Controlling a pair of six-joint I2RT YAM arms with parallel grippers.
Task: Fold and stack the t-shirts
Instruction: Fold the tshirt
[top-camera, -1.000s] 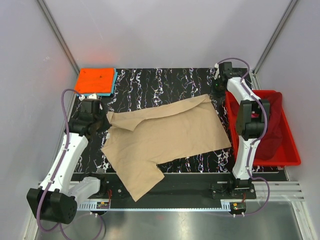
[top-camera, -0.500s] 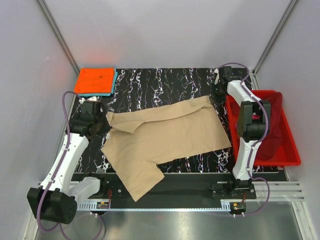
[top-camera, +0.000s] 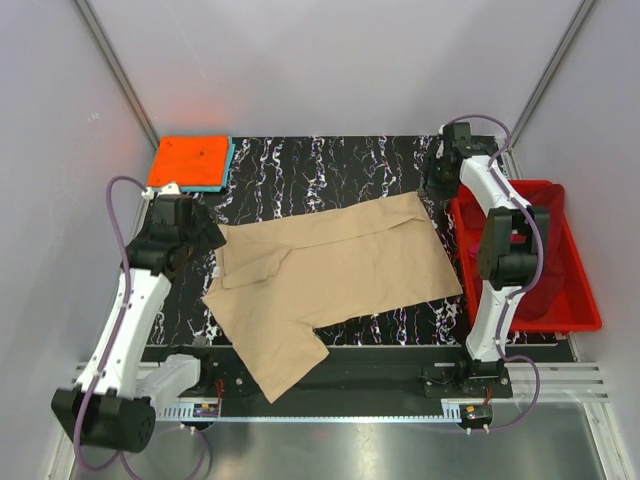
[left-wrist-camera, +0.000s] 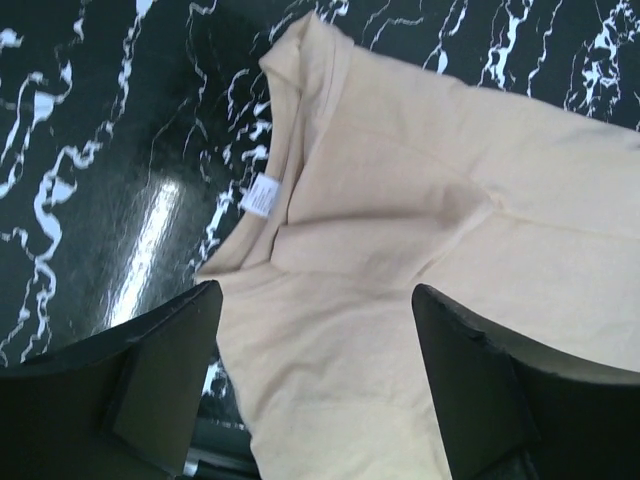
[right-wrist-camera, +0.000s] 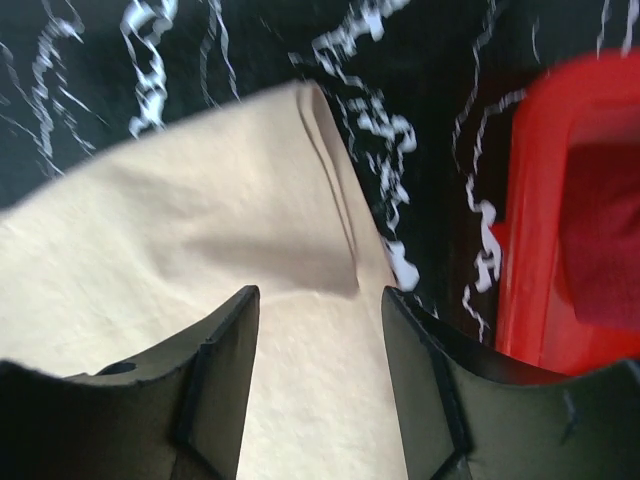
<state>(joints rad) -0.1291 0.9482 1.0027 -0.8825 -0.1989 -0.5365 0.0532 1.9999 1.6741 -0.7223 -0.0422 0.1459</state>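
Top view: I see the tan shirt (top-camera: 340, 265) lying flat, long axis left-right. The left gripper (top-camera: 203, 240) is at its collar end, the right gripper (top-camera: 437, 185) at the far right corner.
Left wrist: jaws wide, empty, collar (left-wrist-camera: 275, 200) just ahead.
Right wrist: jaws apart, empty, above that corner.

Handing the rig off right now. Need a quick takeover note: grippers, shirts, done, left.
Left gripper: open, empty, over the collar of the tan t-shirt.
Right gripper: open, empty, over that shirt's far right corner, beside the red bin.
Shirts: tan one on the table, partly folded; orange t-shirt folded atop the light blue t-shirt at the far left corner; maroon t-shirt in the bin.
Done: orange and light blue stacked.
Left: finish folding and stack the tan one, then likely the maroon.
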